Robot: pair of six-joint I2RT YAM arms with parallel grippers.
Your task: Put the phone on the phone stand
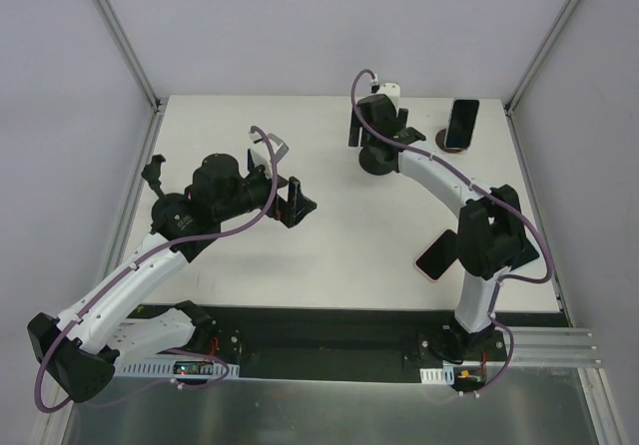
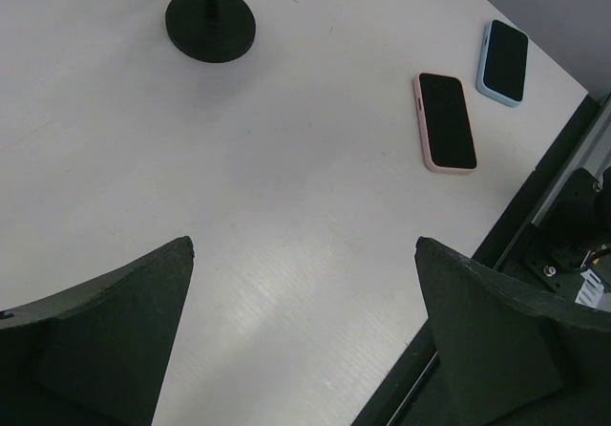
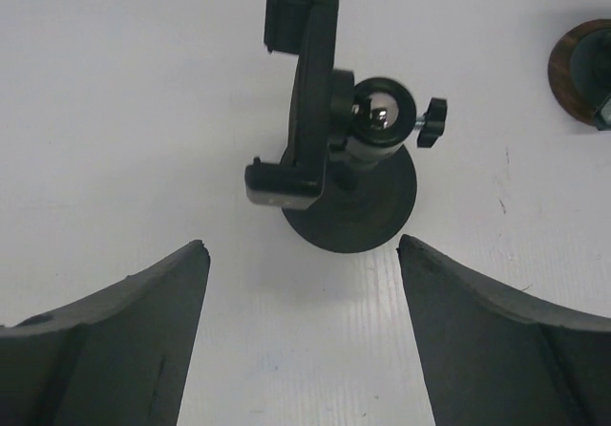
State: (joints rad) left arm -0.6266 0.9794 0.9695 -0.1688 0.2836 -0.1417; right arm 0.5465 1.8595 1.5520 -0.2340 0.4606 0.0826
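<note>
Pink-cased phone (image 2: 446, 122) flat near table (image 2: 286, 159) front edge, unheld | black phone stand (image 3: 315, 149) upright, clamp empty | right pincer (image 3: 301, 243) spread above stand, probably to steady it | left pincer (image 2: 305, 244) spread, empty, facing phone

Table (image 2: 286, 206) white, matt, faint ribbed grain; phone stand (image 3: 325, 159) matt black plastic, its ball joint (image 3: 379, 113) shiny bare metal. 2 phones away from the phone stand, pink phone (image 2: 446, 121) and blue phone (image 2: 503, 60), have smooth satin cases and glossy black glass. Round disc (image 3: 579, 71) right of the phone stand looks brown, wood-like; right gripper (image 3: 302, 244) fingers (image 3: 105, 340) dull dark plastic, slightly rough.
</note>
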